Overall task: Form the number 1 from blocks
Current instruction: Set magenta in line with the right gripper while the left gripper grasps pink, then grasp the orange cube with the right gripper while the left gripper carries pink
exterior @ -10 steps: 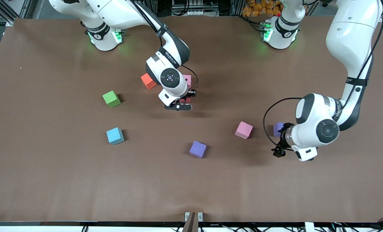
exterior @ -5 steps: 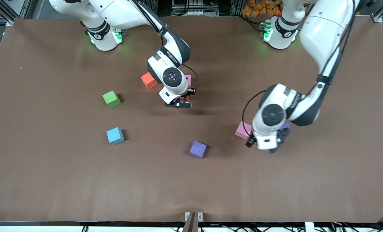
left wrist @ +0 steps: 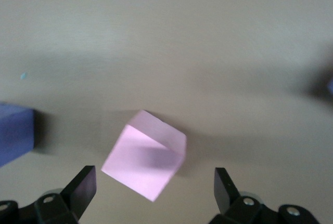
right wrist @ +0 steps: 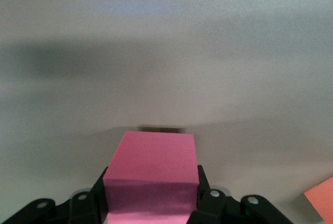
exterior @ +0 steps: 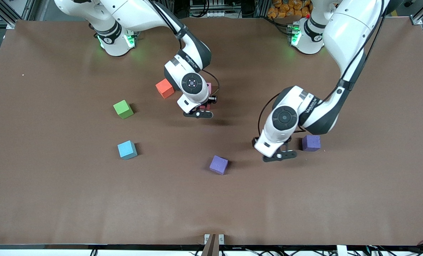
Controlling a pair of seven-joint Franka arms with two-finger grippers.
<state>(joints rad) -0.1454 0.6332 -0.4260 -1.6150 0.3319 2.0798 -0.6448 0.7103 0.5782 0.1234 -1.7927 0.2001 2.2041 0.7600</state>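
Note:
My right gripper (exterior: pixel 199 113) is shut on the red block (right wrist: pixel 153 172), low over the table. It is just nearer the front camera than a pink block (exterior: pixel 208 86), which is mostly hidden by the right arm's hand. The orange block (exterior: pixel 165 88) lies beside them. My left gripper (exterior: pixel 279 155) is open, its fingers (left wrist: pixel 83 185) well above the second pink block (left wrist: pixel 144 154) without touching it. The left arm's hand hides this block in the front view. One purple block (exterior: pixel 311 143) lies beside the left hand. Another purple block (exterior: pixel 218 164) lies nearer the camera.
A green cube (exterior: pixel 123 108) and a light blue cube (exterior: pixel 127 149) lie toward the right arm's end of the brown table (exterior: pixel 90 199). The light blue one is nearer the camera.
The left arm has swung from beside the purple block toward the right arm's end and now hangs over the pink block, covering it. The right gripper has barely shifted.

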